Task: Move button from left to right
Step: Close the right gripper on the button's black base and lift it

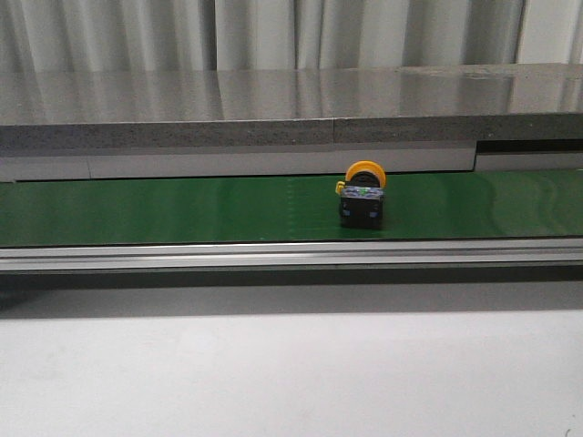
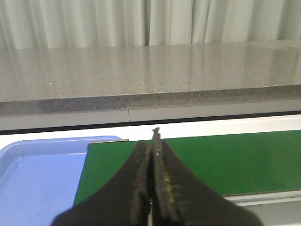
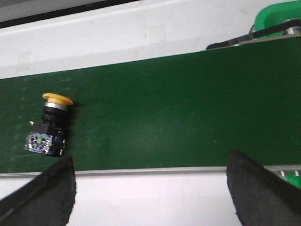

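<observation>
On the green belt [image 1: 182, 209] the button [image 1: 363, 195] lies on its side, untouched; right gripper [image 3: 150, 188] jaws spread wide above it; left gripper [image 2: 154, 188] jaws clenched, empty, near blue tray [image 2: 37, 179].

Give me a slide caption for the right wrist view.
Open right tool hovers above the green belt, the yellow-capped button lying on its side.

The button [image 1: 363, 195] (yellow-orange mushroom cap, black blocky body with small green and blue marks) lies on its side on the green belt [image 1: 182, 209], untouched.
</observation>
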